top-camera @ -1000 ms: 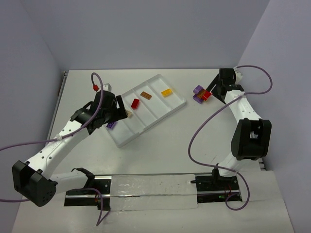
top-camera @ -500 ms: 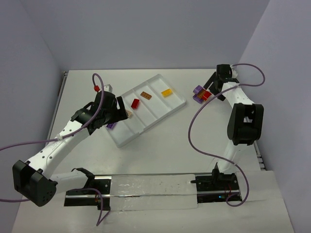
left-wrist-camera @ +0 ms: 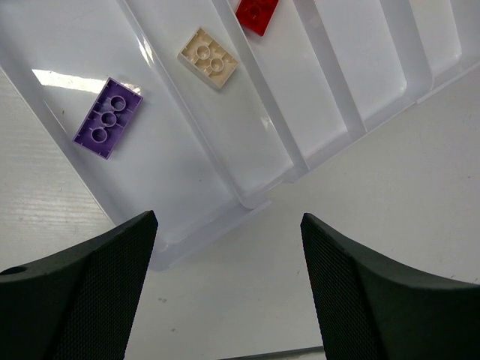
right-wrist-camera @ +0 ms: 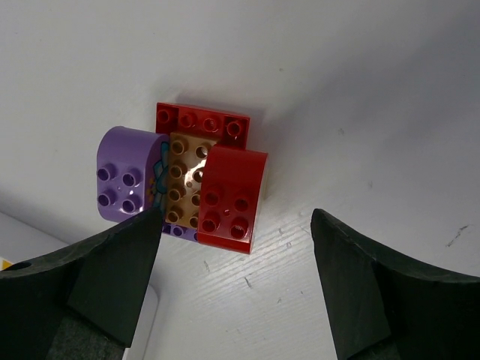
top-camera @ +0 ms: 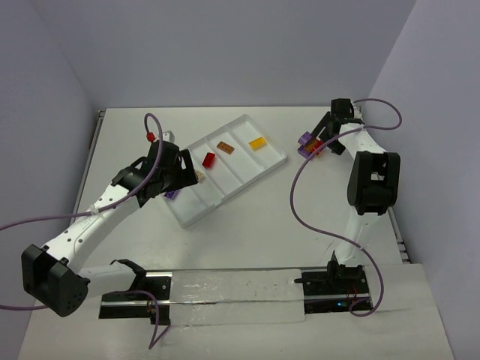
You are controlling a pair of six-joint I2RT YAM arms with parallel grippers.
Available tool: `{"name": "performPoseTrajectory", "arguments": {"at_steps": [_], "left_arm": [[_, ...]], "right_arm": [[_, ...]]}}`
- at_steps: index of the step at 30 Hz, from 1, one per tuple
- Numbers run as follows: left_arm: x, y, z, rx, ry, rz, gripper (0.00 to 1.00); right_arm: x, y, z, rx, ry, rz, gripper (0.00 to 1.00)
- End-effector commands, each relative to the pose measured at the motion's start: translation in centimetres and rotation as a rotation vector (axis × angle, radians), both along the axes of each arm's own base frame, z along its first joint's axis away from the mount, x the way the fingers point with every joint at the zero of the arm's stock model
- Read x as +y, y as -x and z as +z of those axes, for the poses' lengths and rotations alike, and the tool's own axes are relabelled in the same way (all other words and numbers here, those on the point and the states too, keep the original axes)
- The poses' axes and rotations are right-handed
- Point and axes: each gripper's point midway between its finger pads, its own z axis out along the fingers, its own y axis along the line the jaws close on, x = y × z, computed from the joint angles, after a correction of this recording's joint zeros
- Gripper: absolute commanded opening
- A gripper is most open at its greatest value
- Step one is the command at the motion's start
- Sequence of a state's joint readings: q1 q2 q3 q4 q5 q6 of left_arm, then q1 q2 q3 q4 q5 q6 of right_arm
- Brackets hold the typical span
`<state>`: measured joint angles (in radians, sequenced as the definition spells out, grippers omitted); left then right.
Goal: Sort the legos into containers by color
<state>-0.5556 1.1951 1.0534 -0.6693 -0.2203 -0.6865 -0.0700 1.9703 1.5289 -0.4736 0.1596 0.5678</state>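
Observation:
The white tray (top-camera: 196, 212) lies at mid-table, its compartments running diagonally. It holds a yellow lego (top-camera: 257, 142), a brown-orange lego (top-camera: 225, 148), a red lego (top-camera: 209, 160), a tan lego (top-camera: 199, 175) and a purple lego (top-camera: 172, 193). My left gripper (top-camera: 177, 182) is open and empty over the tray's near-left end; the left wrist view shows the purple lego (left-wrist-camera: 109, 118), the tan lego (left-wrist-camera: 208, 58) and the red lego (left-wrist-camera: 257, 13) beyond it (left-wrist-camera: 229, 289). My right gripper (top-camera: 322, 141) is open just above a stuck-together cluster (top-camera: 307, 142): a purple lego (right-wrist-camera: 126, 180), a brown-orange lego (right-wrist-camera: 186, 176) and a red lego (right-wrist-camera: 232, 199). It is empty (right-wrist-camera: 236, 289).
A small red piece (top-camera: 150, 136) and a white piece (top-camera: 165, 135) are part of the left arm's wrist, by its cable. A clear strip (top-camera: 232, 296) on black mounts runs along the near edge. Walls close in on the left, the back and the right.

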Motion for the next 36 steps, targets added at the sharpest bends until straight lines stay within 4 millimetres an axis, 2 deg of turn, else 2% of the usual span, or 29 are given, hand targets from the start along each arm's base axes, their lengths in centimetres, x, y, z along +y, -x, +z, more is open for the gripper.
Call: {"name": "performPoseTrajectory", "arguments": {"at_steps": [1, 11, 21, 26, 28, 31, 35, 36], "left_arm": [[-0.7, -0.6, 0.7, -0.030, 0.016, -0.015, 0.85], [-0.9, -0.8, 0.4, -0.020, 0.011, -0.018, 0.86], [-0.8, -0.7, 0.7, -0.024, 0.019, -0.011, 0.85], [-0.8, -0.6, 0.9, -0.028, 0.021, -0.010, 0.85], [-0.7, -0.6, 1.1, -0.032, 0.022, -0.009, 0.85], [-0.7, -0.6, 1.2, -0.037, 0.025, -0.007, 0.86], [-0.7, -0.5, 1.2, -0.035, 0.028, -0.007, 0.85], [-0.8, -0.6, 1.3, -0.038, 0.032, -0.006, 0.86]], "right_arm": [[0.2, -0.9, 0.6, -0.022, 0.002, 0.009, 0.86], [0.9, -0.8, -1.4, 0.000, -0.031, 0.022, 0.73], [1.1, -0.9, -2.4, 0.019, -0.036, 0.030, 0.68], [0.8, -0.6, -2.7, 0.027, -0.025, 0.015, 0.56], [0.9, -0.5, -2.5, 0.024, -0.027, 0.017, 0.49], [0.7, -0.3, -1.8, 0.012, -0.020, 0.011, 0.42], [0.2, 0.9, 1.0, -0.039, 0.013, -0.009, 0.22], [0.0, 1.2, 1.6, -0.050, 0.022, -0.014, 0.21]]}}
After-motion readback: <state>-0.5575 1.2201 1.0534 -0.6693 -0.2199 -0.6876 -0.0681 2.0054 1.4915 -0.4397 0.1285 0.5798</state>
